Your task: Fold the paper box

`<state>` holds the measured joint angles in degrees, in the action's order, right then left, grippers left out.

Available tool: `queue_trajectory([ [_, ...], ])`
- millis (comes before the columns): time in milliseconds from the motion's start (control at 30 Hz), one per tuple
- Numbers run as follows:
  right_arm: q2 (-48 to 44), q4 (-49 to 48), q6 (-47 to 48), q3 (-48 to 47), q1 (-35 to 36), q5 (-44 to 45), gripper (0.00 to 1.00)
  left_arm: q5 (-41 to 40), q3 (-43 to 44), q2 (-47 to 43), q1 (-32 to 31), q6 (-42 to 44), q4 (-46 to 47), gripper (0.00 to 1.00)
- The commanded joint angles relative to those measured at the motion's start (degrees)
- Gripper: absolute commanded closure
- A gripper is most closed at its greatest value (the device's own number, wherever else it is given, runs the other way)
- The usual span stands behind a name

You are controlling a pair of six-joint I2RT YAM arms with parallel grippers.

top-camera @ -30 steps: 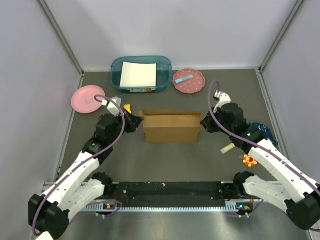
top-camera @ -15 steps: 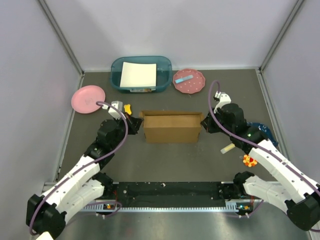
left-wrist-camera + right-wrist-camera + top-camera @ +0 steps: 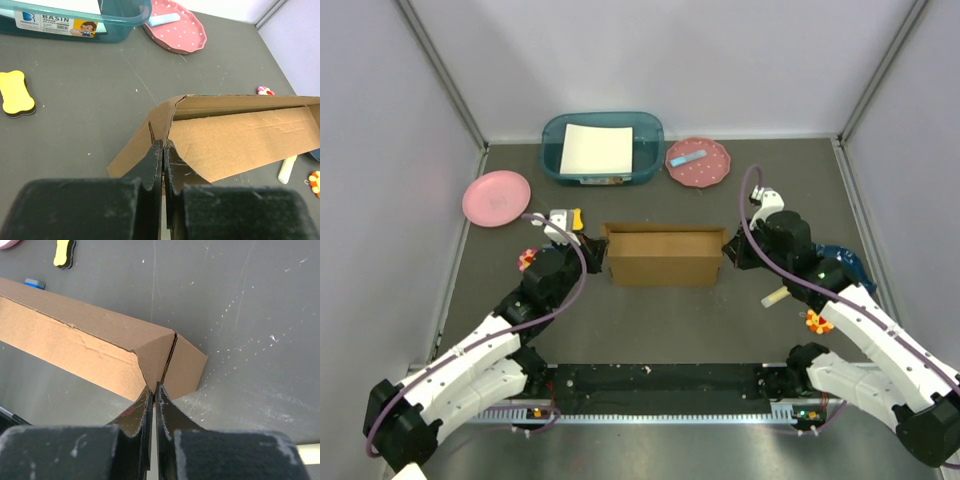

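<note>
The paper box [image 3: 662, 255] is brown cardboard, partly folded into a long shallow tray, and lies across the middle of the table. My left gripper [image 3: 592, 250] is shut, and its tips press against the folded flap at the box's left end [image 3: 160, 122]. In the left wrist view the left gripper [image 3: 163, 144] shows a cardboard edge between its fingers. My right gripper [image 3: 727, 252] is shut too. In the right wrist view the right gripper [image 3: 153, 386] touches the seam of the right end flap [image 3: 165, 357].
At the back stand a teal bin [image 3: 602, 148] holding a white sheet, a pink plate [image 3: 496, 198] and a dotted plate [image 3: 698, 162]. A yellow bone-shaped piece [image 3: 576, 217] lies behind the left gripper. At the right lie a white stick [image 3: 775, 297] and an orange toy [image 3: 817, 321].
My left arm has turned a little, its gripper staying at the box's left end. The right arm and the box have hardly moved.
</note>
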<state>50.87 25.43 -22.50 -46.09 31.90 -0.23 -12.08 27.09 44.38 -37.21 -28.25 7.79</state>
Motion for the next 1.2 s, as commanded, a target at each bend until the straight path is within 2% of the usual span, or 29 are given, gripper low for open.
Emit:
queue_trajectory([
  [0,0.02,6.12,0.88,1.88,0.80,-0.39,1.00,-2.24,-2.74,2.46,-3.04,1.01,-5.07,1.00],
  [100,-0.16,6.21,0.62,1.09,0.80,-0.21,0.94,-3.56,-3.62,2.03,-3.57,0.83,-4.89,1.00],
  [300,-0.69,6.21,-0.52,-0.85,0.80,0.05,0.70,-5.50,-5.03,1.85,-3.75,0.65,-4.98,1.00],
  [600,-2.88,6.21,-1.75,-6.20,0.80,1.29,0.58,-9.10,-6.09,1.85,-4.89,0.74,-4.98,1.00],
  [933,-2.71,6.12,0.09,-8.14,0.88,2.08,0.57,-11.13,-5.12,3.26,-6.99,0.92,-5.07,1.00],
  [1033,-1.83,5.77,0.44,-7.62,0.88,2.08,0.62,-11.65,-5.03,3.26,-7.44,0.92,-5.07,1.00],
  [1167,-1.13,4.54,0.70,-6.91,0.80,2.16,0.76,-12.09,-5.21,3.61,-7.96,0.83,-4.98,1.00],
])
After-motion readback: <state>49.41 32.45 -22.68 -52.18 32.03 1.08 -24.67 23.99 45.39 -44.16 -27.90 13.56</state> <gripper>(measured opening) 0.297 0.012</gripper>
